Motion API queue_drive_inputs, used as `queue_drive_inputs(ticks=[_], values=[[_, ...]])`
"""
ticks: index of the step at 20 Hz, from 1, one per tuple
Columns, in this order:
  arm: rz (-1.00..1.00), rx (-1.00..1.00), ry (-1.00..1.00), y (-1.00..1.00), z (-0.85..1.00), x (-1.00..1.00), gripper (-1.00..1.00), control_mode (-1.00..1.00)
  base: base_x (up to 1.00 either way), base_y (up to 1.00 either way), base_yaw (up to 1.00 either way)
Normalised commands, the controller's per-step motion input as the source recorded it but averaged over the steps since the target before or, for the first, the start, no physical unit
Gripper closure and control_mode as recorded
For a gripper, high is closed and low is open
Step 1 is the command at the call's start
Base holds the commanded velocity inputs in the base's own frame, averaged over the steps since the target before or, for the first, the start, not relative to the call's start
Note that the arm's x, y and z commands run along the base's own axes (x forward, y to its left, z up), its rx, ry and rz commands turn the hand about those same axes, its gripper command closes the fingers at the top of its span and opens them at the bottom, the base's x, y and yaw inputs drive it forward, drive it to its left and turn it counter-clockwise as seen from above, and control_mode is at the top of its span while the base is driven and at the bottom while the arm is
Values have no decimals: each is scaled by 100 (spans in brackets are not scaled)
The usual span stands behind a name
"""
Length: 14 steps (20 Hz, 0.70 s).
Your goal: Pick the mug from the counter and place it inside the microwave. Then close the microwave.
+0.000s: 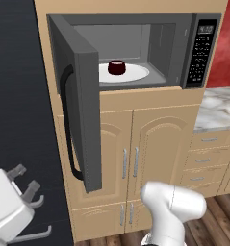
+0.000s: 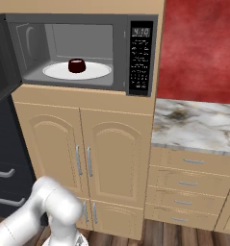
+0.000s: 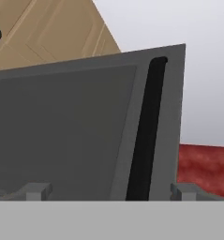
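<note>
Microwave first, the big dark grey box built into the tan cabinet tower, its door swung wide open toward the left with the black bar handle running down its outer face. On its right side sits the black keypad panel with a digital clock at the top. To the right of the tower, lower down, lies the marble counter with brown veins, drawers below it and a red wall behind. Inside the oven cavity, the white round plate is lying flat on the floor, and right there on it stands the mug, small, squat, dark maroon, upright, roughly at the plate's middle. Down at the lower left of the left base view is the gripper, well apart from the mug and out in front of the open door; its fingers are spread wide and nothing is between them. From the hand camera the two finger tips stand far apart, facing the door's grey outer face and its handle.
</note>
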Motion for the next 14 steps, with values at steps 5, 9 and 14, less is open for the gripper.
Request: queue_drive_inputs(ticks=[5,9,14], values=[[0,-2,0,45,-30,27,-100,-100,0,0,0],[0,0,0,39,-22,29,-100,-100,0,0,0],[0,0,0,38,-17,16,-100,-100,0,0,0]])
